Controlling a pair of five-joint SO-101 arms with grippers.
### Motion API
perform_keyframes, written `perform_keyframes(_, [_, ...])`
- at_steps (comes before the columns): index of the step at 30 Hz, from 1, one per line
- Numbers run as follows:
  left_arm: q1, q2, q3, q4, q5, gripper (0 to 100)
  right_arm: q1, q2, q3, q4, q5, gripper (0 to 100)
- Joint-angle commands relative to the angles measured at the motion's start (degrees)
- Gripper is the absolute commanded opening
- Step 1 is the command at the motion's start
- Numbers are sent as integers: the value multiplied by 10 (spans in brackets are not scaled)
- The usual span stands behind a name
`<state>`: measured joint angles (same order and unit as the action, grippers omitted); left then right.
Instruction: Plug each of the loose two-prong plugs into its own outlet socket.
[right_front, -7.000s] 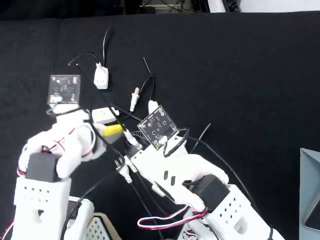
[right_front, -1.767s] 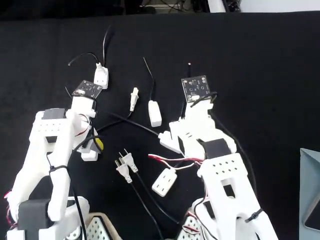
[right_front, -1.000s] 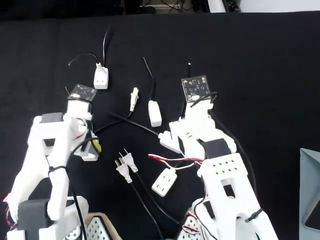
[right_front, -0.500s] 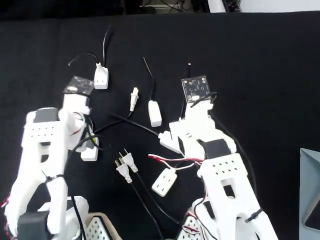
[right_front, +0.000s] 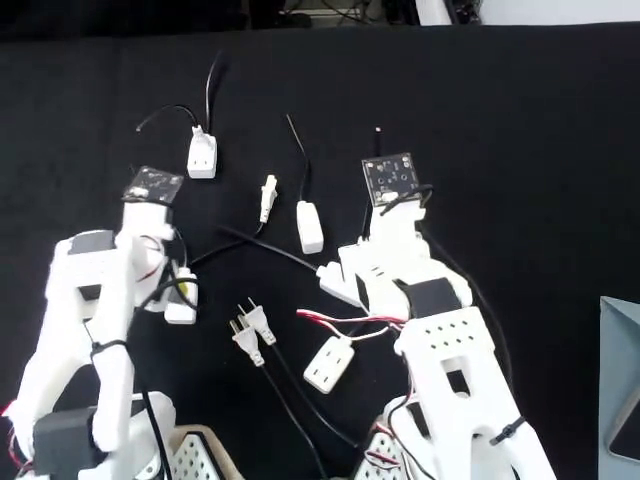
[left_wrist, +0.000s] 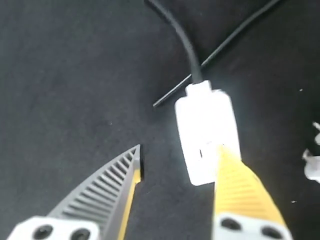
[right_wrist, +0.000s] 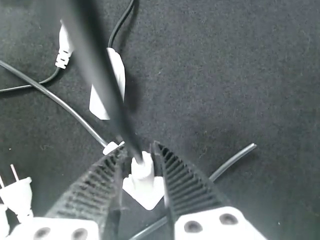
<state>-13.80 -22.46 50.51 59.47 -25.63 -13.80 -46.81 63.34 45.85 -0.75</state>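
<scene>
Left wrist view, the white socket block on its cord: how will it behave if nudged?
The white socket block looks small, flat-lying and smooth, so it would probably slide rather than tip. Its black cord holds a curve off one end, so it may pivot or drag the block.

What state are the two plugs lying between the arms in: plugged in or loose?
Loose. Both two-prong plugs lie on the black cloth with bare prongs, apart from the nearest outlet socket.
</scene>
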Motion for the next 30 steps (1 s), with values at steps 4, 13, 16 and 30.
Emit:
perform_keyframes(4, [128,29,1,-14,52,229,1,-3,-5,-8,-3,11])
perform_keyframes(13, [167,45,0,-12,63,224,1,-3,-4,-8,-3,11])
perform_keyframes(16, [182,40,1,-11,68,223,1,-3,-4,-8,-3,11])
perform_keyframes(30, [139,39,-190,198,62,228,1,-3,-4,-8,-3,11])
